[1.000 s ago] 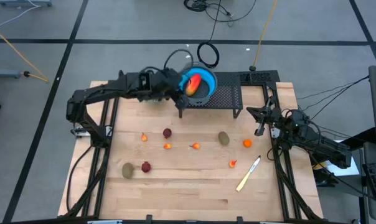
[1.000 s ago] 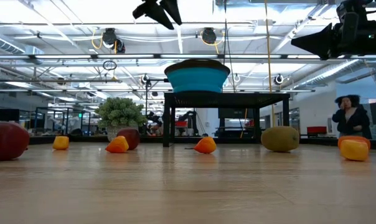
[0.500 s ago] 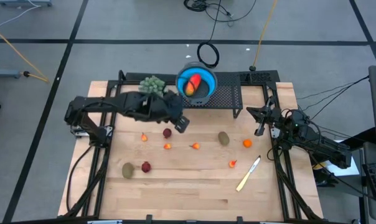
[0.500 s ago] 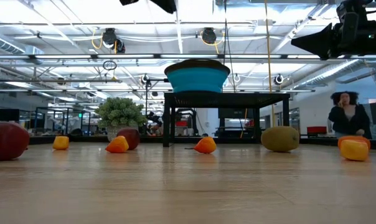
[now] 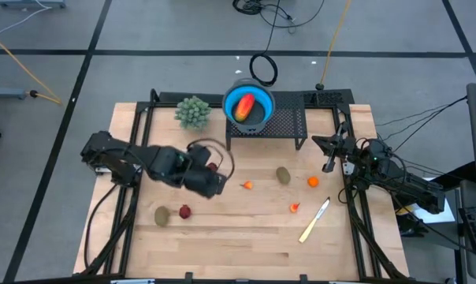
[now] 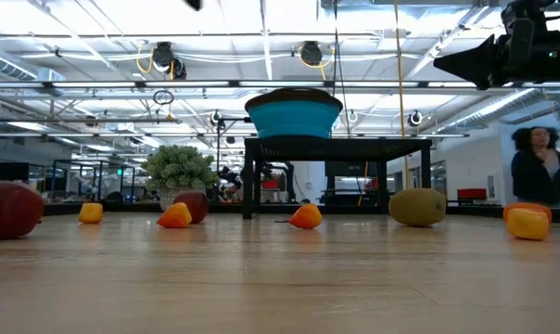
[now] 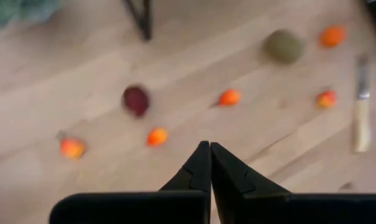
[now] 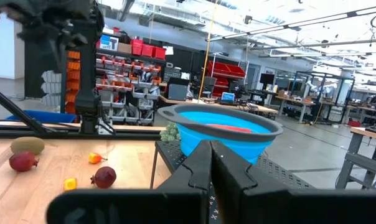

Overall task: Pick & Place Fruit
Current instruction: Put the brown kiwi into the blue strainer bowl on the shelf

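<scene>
Left pincer [image 7: 205, 149] is pinched shut, empty. Dark red ball [image 7: 136, 99] and orange bit [image 7: 157, 136] sit just ahead; I'd probably knock one rolling if I drop in closed.

A pale wooden table [image 5: 246, 237] with visible plank seams and a smooth, faintly sheened finish carries the scene. On it stands a matt black perforated metal stand [image 5: 289, 122], holding a glossy blue plastic bowl [image 5: 262, 101]. Near the stand lie smooth, plastic-looking fruit [image 5: 283, 175], and a matt pale knife [image 5: 314, 220].
</scene>
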Controlling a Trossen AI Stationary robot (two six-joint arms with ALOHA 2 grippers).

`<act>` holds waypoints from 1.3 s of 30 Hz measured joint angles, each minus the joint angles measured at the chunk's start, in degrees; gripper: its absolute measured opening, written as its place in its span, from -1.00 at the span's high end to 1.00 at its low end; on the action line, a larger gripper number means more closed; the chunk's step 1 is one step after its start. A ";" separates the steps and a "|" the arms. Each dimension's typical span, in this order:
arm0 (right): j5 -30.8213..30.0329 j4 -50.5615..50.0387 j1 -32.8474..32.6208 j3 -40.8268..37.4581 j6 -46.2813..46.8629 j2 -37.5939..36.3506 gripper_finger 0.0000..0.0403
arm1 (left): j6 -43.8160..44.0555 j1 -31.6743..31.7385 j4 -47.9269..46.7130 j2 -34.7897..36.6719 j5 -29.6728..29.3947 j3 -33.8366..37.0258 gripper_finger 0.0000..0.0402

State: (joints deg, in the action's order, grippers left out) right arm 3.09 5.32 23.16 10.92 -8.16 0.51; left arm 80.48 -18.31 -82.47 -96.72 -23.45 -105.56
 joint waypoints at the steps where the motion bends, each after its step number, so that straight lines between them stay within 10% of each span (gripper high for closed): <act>1: 0.04 -0.06 0.02 0.00 0.00 0.00 1.00 | 2.46 -0.81 -1.88 -0.41 0.55 0.00 0.97; 20: 0.17 -0.42 0.00 0.00 0.02 0.00 1.00 | 24.00 -10.74 0.33 -1.61 15.37 17.42 0.99; 39: 0.15 -0.39 0.00 0.00 0.02 0.00 1.00 | 36.72 -11.84 19.75 25.62 21.83 53.57 0.99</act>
State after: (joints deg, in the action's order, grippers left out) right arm 3.25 4.93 23.16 10.92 -8.14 0.51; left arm 117.21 -30.15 -62.72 -71.10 -1.62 -51.99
